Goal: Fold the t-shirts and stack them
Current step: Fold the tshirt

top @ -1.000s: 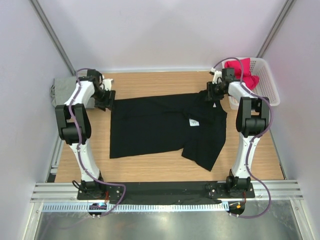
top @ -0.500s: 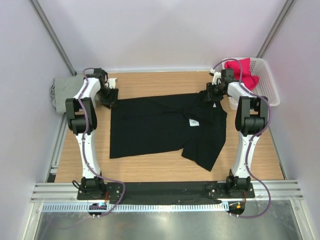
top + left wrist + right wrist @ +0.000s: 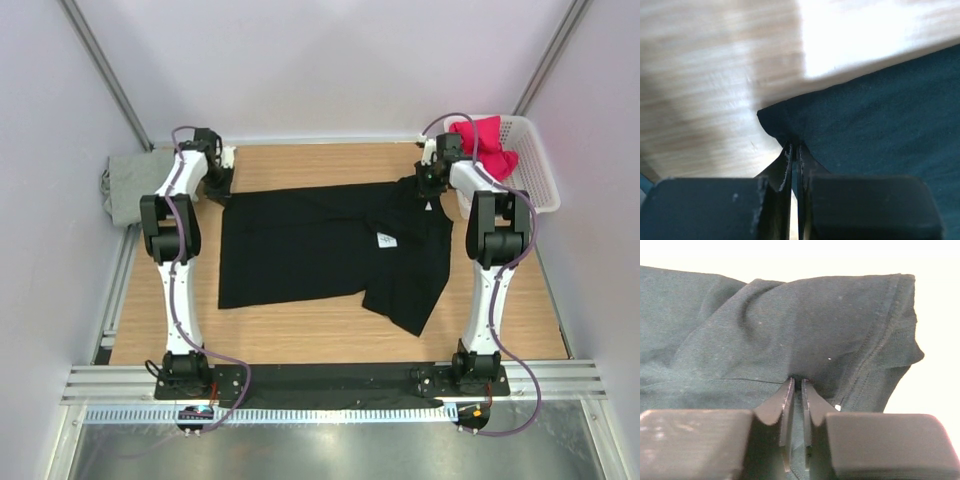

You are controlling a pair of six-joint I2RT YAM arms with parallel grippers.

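Two hands, and both are pinched shut on the black shirt (image 3: pixel 320 250). My left hand (image 3: pixel 794 150) has its fingers (image 3: pixel 782 167) pressed together on the shirt's far corner, the one farthest from the basket (image 3: pixel 535 175). In the left wrist view that corner curls up off the tabletop (image 3: pixel 705 100) right at the fingertips. My right hand (image 3: pixel 796 384) grips a raised fold of the same shirt at the far corner nearest the basket, close beside a stitched hem (image 3: pixel 880 350). Only a thin sliver shows between its fingers.

From above, the black shirt lies spread over the middle of the tabletop, just beside the basket. Its small white mark (image 3: pixel 387 242) faces up on the half toward the basket. The edge nearest the arm bases is uneven: on the basket side a flap (image 3: pixel 410 300) of cloth reaches further toward the bases than the rest.

A red shirt (image 3: pixel 485 140) sits bunched inside the basket, heaped at its far end and rising above the rim. A grey shirt (image 3: pixel 130 180) lies well apart from the basket, past the black shirt and at the opposite edge of the tabletop. Both arms reach toward the far edge.
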